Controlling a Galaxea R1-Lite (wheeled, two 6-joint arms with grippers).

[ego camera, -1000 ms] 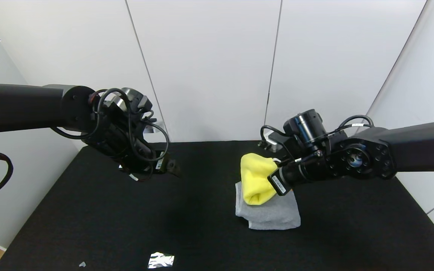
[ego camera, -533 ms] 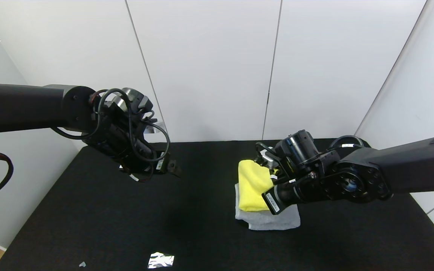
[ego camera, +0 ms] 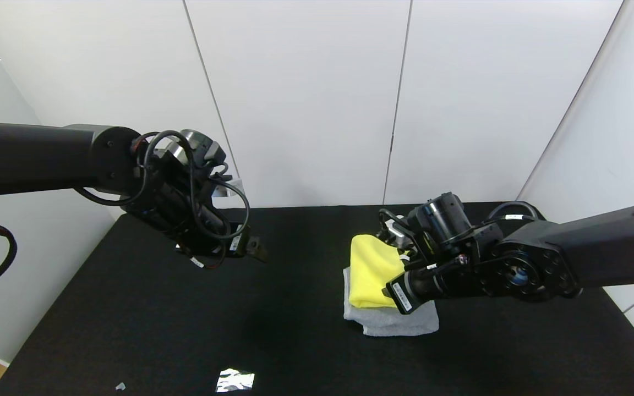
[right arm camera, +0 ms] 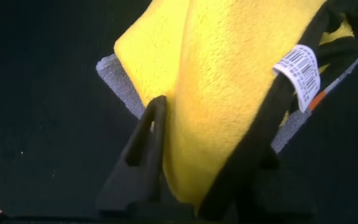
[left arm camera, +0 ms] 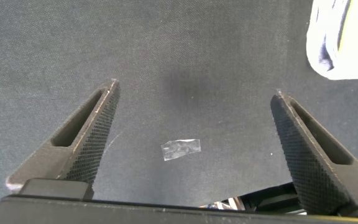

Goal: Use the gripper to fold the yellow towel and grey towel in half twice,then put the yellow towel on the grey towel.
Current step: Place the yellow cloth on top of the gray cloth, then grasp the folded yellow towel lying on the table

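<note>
The yellow towel (ego camera: 369, 270) is folded and lies on the folded grey towel (ego camera: 399, 324) at the table's middle right. My right gripper (ego camera: 398, 287) is opening at the yellow towel's right edge, low over the grey towel. In the right wrist view the yellow towel (right arm camera: 229, 62) fills the space between the fingers of the right gripper (right arm camera: 204, 137), with its black trim and white tag showing, and the grey towel (right arm camera: 120, 87) lies beneath. My left gripper (ego camera: 252, 248) hangs open and empty above the table's left half; it also shows in the left wrist view (left arm camera: 196, 90).
A shiny scrap of tape (ego camera: 235, 379) lies near the black table's front edge (ego camera: 130, 330), and shows under the left gripper (left arm camera: 181, 149). A smaller scrap (ego camera: 120, 386) lies left of it. White wall panels stand behind and to the right.
My right gripper has come down and slightly left with the yellow towel, which now lies flatter on the grey towel. The left arm has barely moved.
</note>
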